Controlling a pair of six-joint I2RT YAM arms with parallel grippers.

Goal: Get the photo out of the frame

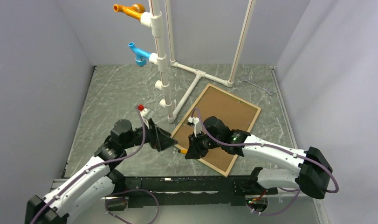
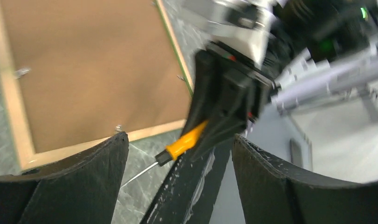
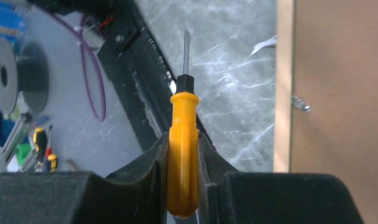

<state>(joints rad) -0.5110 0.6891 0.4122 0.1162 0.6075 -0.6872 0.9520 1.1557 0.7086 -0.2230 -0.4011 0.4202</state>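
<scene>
The thin, green-edged rectangular picture frame [image 1: 235, 96] lies face down, its brown fibreboard backing board [image 1: 224, 119] uppermost, so the photo sits hidden beneath (none of it shows). The right gripper [image 3: 183, 144] clamps an orange-handled flat screwdriver [image 3: 183, 163], likely for prying the small metal tabs [image 3: 301, 103]. The left gripper [image 1: 168, 141] hangs beside it, spread wide and empty.

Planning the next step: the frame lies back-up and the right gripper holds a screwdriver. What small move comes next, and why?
Probably bring the left gripper to the screwdriver in the right gripper and close on it, to take hold of it; the metal tabs on the frame beside its backing board seem to pin the board in. The left gripper stands open.
</scene>
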